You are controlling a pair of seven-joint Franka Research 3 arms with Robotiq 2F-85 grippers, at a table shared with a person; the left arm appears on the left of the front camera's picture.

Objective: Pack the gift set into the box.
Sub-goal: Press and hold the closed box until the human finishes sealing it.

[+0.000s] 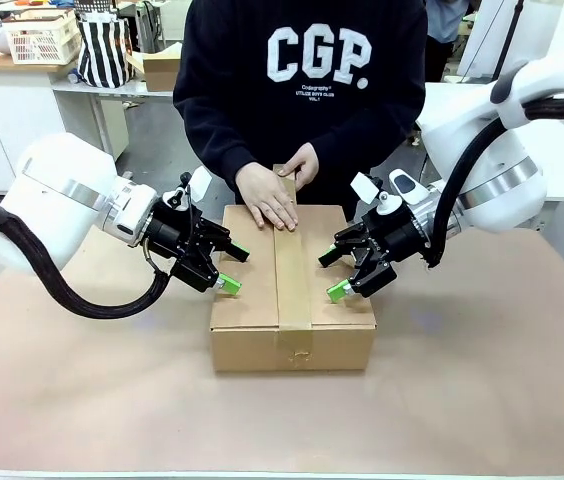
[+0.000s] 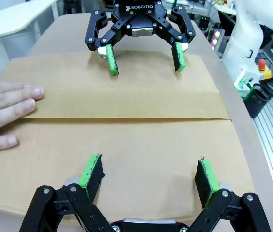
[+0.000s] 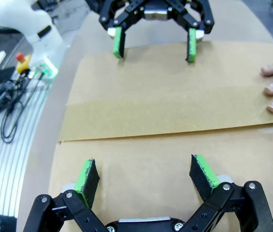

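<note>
The box (image 1: 252, 300) lies closed in the middle of the table, with a strip of brown tape (image 1: 292, 280) running down its top seam. A person presses one hand flat on the tape at the far end, with the other curled at the tape's end. My left gripper (image 1: 232, 268) hangs open over the box's left edge, and my right gripper (image 1: 332, 275) hangs open over its right edge, facing it. The left wrist view has the left gripper (image 2: 149, 174) above the box top (image 2: 127, 135), the right gripper (image 2: 144, 60) opposite and a hand (image 2: 6, 111) alongside. The right gripper (image 3: 146, 176) holds nothing. The gift set is hidden.
Brown paper covers the table (image 1: 482, 380), with bare room in front of and beside the box. A small carton (image 1: 162, 70), a striped bag (image 1: 102, 45) and a basket (image 1: 42, 38) sit on counters behind. Cables (image 3: 10, 101) lie off the table's edge.
</note>
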